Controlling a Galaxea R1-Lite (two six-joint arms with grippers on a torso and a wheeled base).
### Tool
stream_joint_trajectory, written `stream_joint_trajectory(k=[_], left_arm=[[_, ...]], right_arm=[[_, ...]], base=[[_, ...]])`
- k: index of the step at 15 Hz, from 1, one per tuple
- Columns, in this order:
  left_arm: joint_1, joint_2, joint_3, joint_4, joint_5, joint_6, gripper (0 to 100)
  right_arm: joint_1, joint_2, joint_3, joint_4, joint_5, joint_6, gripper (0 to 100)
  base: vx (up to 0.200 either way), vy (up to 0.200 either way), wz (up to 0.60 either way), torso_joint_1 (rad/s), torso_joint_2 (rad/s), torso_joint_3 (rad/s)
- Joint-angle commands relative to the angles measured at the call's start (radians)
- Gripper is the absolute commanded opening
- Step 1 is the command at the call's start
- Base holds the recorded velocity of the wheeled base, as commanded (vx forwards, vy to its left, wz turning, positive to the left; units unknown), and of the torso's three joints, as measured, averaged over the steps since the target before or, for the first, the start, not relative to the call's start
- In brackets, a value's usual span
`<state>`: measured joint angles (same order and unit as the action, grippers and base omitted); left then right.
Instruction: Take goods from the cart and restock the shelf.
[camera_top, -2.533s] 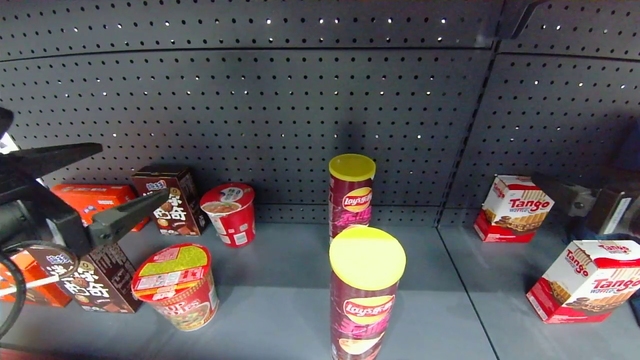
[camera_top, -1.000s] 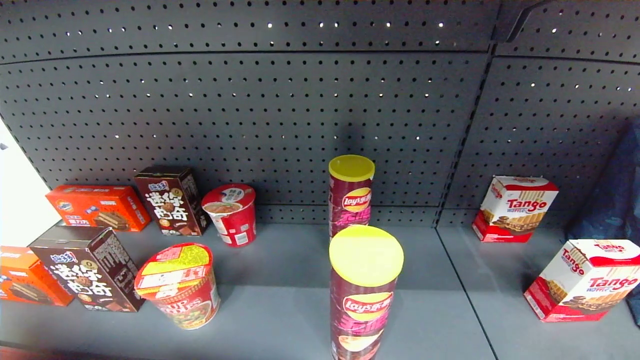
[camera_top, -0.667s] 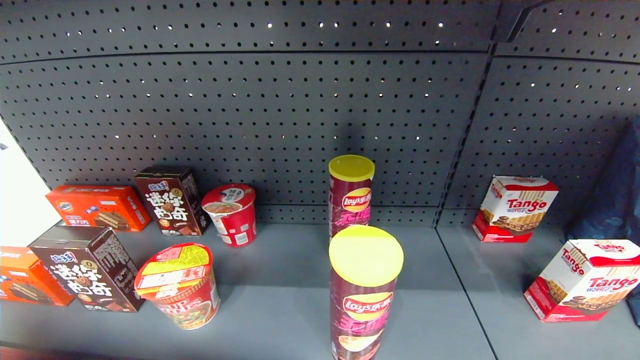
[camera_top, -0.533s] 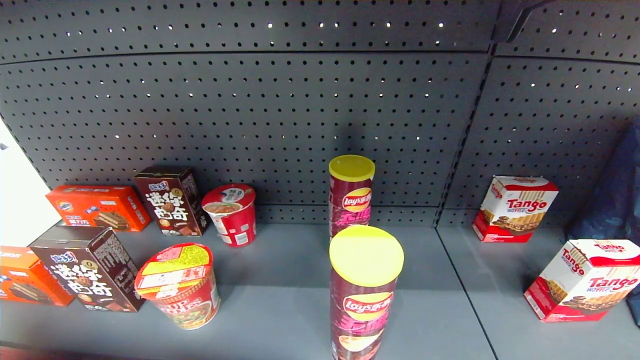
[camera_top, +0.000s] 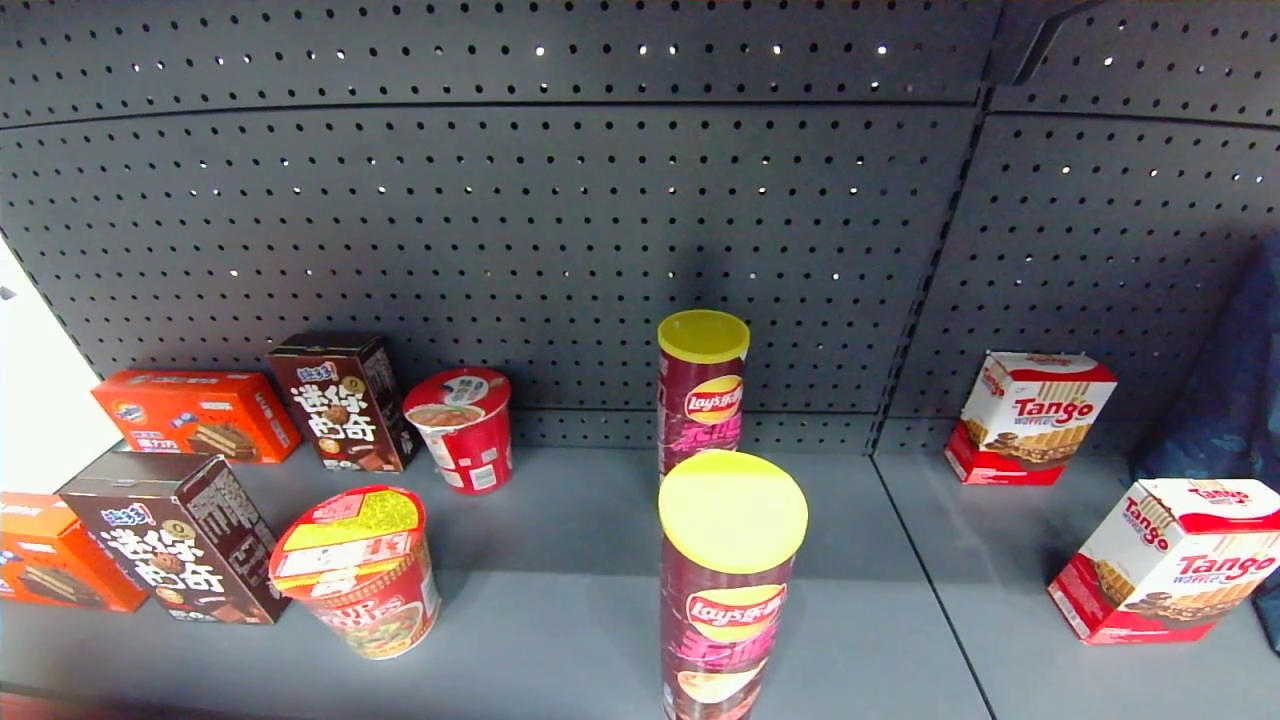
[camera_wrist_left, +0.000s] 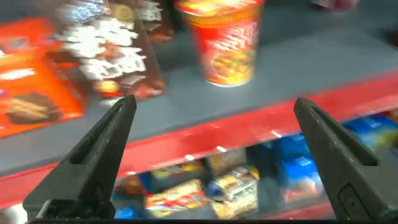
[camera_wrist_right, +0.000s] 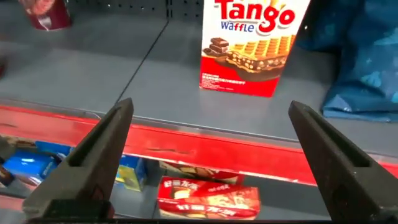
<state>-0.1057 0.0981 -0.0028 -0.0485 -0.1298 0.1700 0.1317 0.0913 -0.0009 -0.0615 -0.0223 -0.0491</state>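
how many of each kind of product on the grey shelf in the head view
orange boxes: 2
brown boxes: 2
noodle cups: 2
chip cans: 2
wafer boxes: 2
total: 10

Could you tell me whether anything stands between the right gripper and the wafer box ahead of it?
Nothing visible stands between the open right gripper and that wafer box; only bare shelf and its red edge.

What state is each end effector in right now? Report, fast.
Left end effector: open, holding nothing.
Right end effector: open, holding nothing.
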Motion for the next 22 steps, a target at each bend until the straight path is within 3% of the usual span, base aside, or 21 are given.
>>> stream_joint_trajectory(k=[1, 3, 5, 6, 7, 8, 11, 15, 16, 18, 22], left_arm=[[-0.009, 0.006, 0.003, 0.019, -0.044, -0.001, 100], [-0.029, 0.005, 0.003, 0.041, -0.021, -0.021, 100], [-0.029, 0.005, 0.003, 0.045, 0.102, -0.05, 100], [-0.029, 0.005, 0.003, 0.049, 0.118, -0.106, 100], [-0.029, 0.005, 0.003, 0.047, 0.119, -0.126, 100], [-0.029, 0.005, 0.003, 0.045, 0.121, -0.165, 100], [-0.031, 0.005, 0.003, 0.047, 0.108, -0.127, 100], [-0.031, 0.005, 0.003, 0.047, 0.128, -0.13, 100], [-0.031, 0.005, 0.003, 0.047, 0.122, -0.129, 100], [-0.031, 0.005, 0.003, 0.047, 0.121, -0.122, 100], [-0.029, 0.005, 0.003, 0.047, 0.127, -0.124, 100]], right_arm=[[0.0, 0.005, 0.001, 0.0, -0.002, 0.026, 100], [0.0, 0.005, 0.001, 0.002, -0.004, 0.043, 100], [0.0, 0.005, 0.001, 0.003, -0.005, 0.046, 100], [-0.004, 0.008, 0.001, 0.058, -0.008, 0.057, 100], [-0.003, 0.007, -0.004, 0.077, -0.005, 0.058, 100], [-0.003, 0.005, -0.001, 0.06, -0.007, 0.057, 100], [-0.003, 0.005, -0.001, 0.058, -0.007, 0.057, 100], [-0.004, 0.005, -0.001, 0.06, -0.007, 0.057, 100], [-0.029, 0.008, -0.001, 0.061, -0.005, 0.057, 100], [-0.159, -0.048, -0.001, 0.06, -0.005, 0.058, 100], [-0.132, -0.09, -0.001, 0.058, -0.004, 0.058, 100]], base=[[0.0, 0.0, 0.0, 0.0, 0.0, 0.0], [0.0, 0.0, 0.0, 0.0, 0.0, 0.0], [0.0, 0.0, 0.0, 0.0, 0.0, 0.0], [0.0, 0.0, 0.0, 0.0, 0.0, 0.0], [0.0, 0.0, 0.0, 0.0, 0.0, 0.0], [0.0, 0.0, 0.0, 0.0, 0.0, 0.0], [0.0, 0.0, 0.0, 0.0, 0.0, 0.0], [0.0, 0.0, 0.0, 0.0, 0.0, 0.0], [0.0, 0.0, 0.0, 0.0, 0.0, 0.0], [0.0, 0.0, 0.0, 0.0, 0.0, 0.0], [0.0, 0.0, 0.0, 0.0, 0.0, 0.0]])
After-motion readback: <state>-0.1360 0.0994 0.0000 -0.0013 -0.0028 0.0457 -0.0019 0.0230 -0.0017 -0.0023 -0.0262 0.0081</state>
